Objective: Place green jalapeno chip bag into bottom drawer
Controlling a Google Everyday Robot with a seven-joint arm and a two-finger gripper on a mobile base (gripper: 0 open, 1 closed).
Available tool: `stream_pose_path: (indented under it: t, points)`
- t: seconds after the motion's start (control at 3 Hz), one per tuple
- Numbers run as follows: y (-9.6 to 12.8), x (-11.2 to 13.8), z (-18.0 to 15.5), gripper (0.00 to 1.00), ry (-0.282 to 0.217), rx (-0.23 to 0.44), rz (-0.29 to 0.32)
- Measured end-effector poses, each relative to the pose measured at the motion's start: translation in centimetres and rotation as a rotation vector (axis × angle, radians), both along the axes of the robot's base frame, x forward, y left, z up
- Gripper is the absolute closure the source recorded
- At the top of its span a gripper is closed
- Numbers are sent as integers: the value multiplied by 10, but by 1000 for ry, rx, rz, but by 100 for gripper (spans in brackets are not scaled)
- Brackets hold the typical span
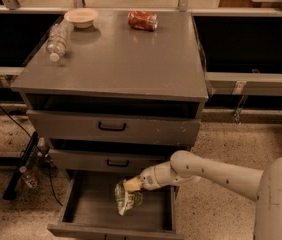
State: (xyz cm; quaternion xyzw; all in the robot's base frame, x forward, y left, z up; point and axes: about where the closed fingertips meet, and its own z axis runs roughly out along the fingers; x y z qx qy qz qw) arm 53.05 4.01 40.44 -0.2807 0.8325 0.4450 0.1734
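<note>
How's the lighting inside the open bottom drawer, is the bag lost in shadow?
Camera view: dim, warm light; the grey metal bottom drawer lies in shadow, yet the crinkly green chip bag stands out, held by the claw over its middle.

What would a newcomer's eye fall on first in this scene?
The white arm stretched in from the right, its tool holding the green jalapeno chip bag by one end over the open bottom drawer. Next, the cabinet top above, with a red can, a pale bowl and a plastic bottle lying down.

A bowl (81,17), plastic bottle (57,38) and red can (142,20) rest on the cabinet top (126,64).
</note>
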Motion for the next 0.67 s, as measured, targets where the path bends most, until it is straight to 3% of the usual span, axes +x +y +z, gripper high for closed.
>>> stream_pose_path:
  t: [0.67]
  points:
    - [-3, -18, -32, 100, 60, 35, -30]
